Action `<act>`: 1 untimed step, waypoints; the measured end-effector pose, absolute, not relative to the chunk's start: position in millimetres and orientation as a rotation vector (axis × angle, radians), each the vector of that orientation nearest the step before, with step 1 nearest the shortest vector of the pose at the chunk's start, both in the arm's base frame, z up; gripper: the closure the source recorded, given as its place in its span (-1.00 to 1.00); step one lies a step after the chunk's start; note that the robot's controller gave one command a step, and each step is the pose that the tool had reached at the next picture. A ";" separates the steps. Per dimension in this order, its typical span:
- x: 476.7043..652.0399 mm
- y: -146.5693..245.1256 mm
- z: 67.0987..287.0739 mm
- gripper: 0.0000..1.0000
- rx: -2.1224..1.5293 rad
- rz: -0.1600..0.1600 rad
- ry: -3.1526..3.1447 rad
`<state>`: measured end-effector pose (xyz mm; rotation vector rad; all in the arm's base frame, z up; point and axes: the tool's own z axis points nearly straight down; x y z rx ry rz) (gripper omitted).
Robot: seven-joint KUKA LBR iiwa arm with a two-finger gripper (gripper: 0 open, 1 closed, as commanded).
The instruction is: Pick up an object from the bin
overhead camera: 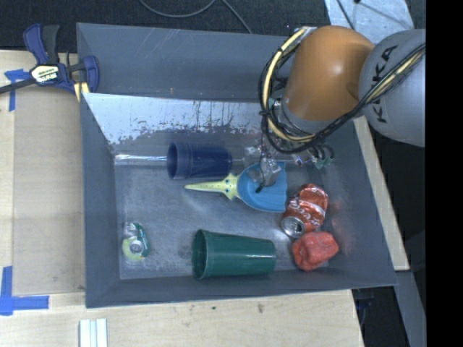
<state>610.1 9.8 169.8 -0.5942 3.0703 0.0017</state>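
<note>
Nearest me, along the front wall of the grey metal bin [101, 194]:
- dark green plastic cup [231, 255], on its side, wide end to the left.
- soft-looking red lump [315, 250], at the front right corner, just beside the green cup's base.
- small green, yellow and white item [135, 241], alone at the front left; I cannot make out what it is.

Middle of the bin:
- crushed red-and-white drinks can [305, 210], touching the red lump from behind.
- round blue plastic piece with a yellow pointed handle [271, 197], handle pointing left, its blue end just beside the can.
- dark blue plastic cup [199, 160], on its side, behind the yellow handle.

Robot, coming in from the right:
- gripper [266, 176], low in the bin, directly over the blue end of the handled piece, seemingly in contact with it. Whether it is spread or closed, I cannot tell from where I stand.
- orange dome cover [325, 71] with looped cables above the gripper.
</note>
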 end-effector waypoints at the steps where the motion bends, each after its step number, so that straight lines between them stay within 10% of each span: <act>1: 607.5 12.4 222.2 1.00 -0.649 0.002 3.061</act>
